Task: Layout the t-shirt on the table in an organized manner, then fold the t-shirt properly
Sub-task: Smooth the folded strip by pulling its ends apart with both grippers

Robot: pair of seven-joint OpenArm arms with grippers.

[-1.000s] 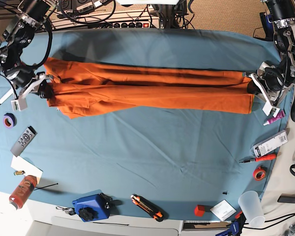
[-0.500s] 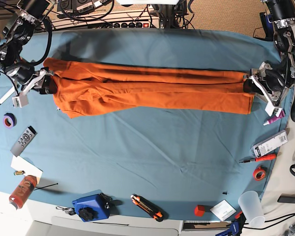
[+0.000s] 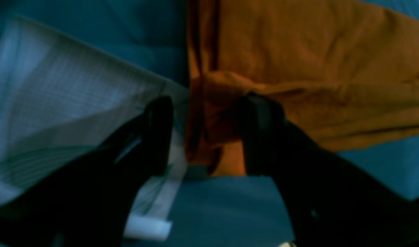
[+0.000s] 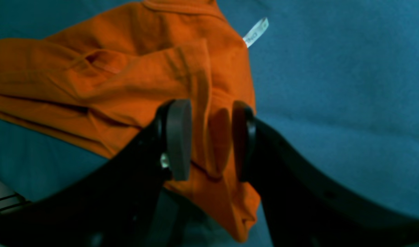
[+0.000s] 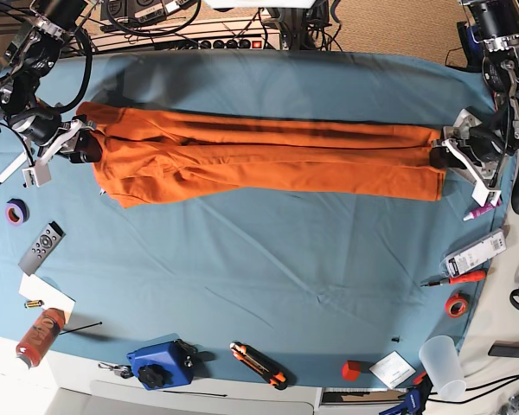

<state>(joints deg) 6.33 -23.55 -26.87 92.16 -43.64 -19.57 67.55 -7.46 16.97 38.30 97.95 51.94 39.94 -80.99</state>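
The orange t-shirt (image 5: 259, 160) lies stretched into a long, narrow band across the far half of the table (image 5: 268, 277). On the right of the base view, my left gripper (image 5: 438, 157) sits at the shirt's right end. In the left wrist view its fingers are apart, with the shirt's edge (image 3: 298, 68) lying loose between them, so the left gripper (image 3: 207, 113) is open. My right gripper (image 5: 86, 147) is at the shirt's left end. It is also open (image 4: 209, 137), and a fold of the t-shirt (image 4: 127, 79) stands unpinched between the pads.
A purple tape roll (image 5: 16, 211), remote (image 5: 41, 247), white paper (image 5: 46, 296) and bottle (image 5: 40, 335) lie front left. A blue device (image 5: 160, 365), utility knife (image 5: 259, 364) and red cube (image 5: 351, 370) line the near edge. A cup (image 5: 441, 365), red tape (image 5: 456, 304) and screwdriver (image 5: 454, 278) sit right.
Both grippers were shut on the shirt's ends and have opened. The ends have settled onto the table. The arm at the shirt's left end has shifted slightly toward the far side.
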